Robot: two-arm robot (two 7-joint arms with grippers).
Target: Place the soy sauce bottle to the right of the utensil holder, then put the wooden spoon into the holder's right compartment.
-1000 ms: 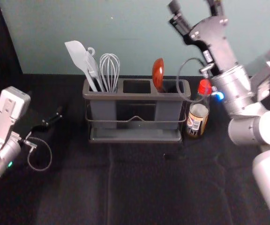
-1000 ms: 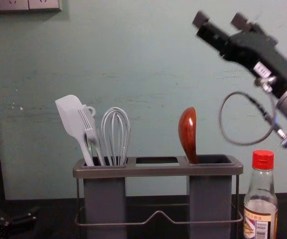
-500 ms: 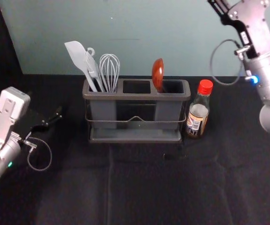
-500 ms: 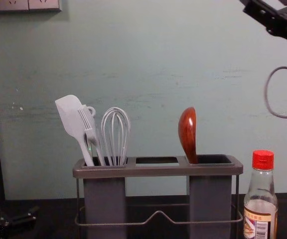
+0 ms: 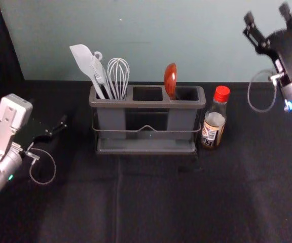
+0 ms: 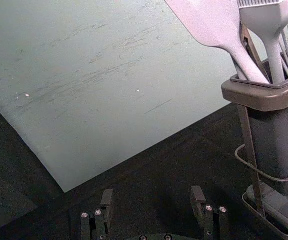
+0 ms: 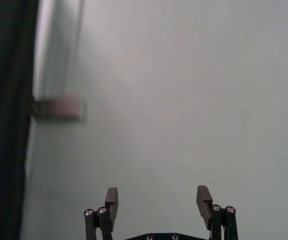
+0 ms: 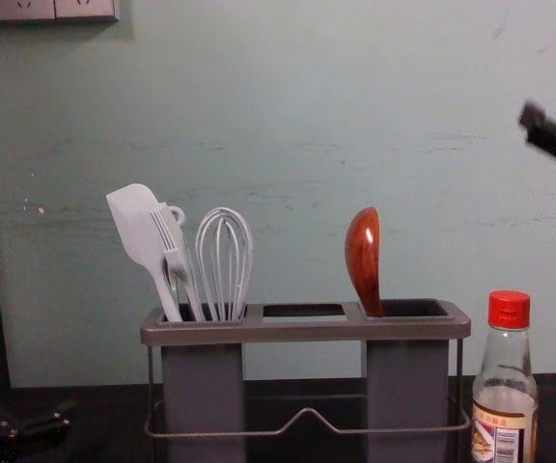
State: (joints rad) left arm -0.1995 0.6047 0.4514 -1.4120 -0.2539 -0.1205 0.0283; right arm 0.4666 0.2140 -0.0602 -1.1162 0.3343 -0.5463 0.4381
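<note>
- A clear glass soy sauce bottle with a red cap and a printed paper label [image 5: 215, 120] is stood upright, closed, just beside the holder's right end; in the head view it is seen below and to the left of the parted jaws of the right gripper [image 5: 266, 13].
- A glossy red-brown wooden spoon [image 5: 171, 78] is held in the holder's right compartment, bowl up and tipped slightly left, farther left of those jaws than the bottle.
- A dark grey utensil holder with a wire-railed frame [image 5: 146, 104] is set upright, below and left of the same jaws.
</note>
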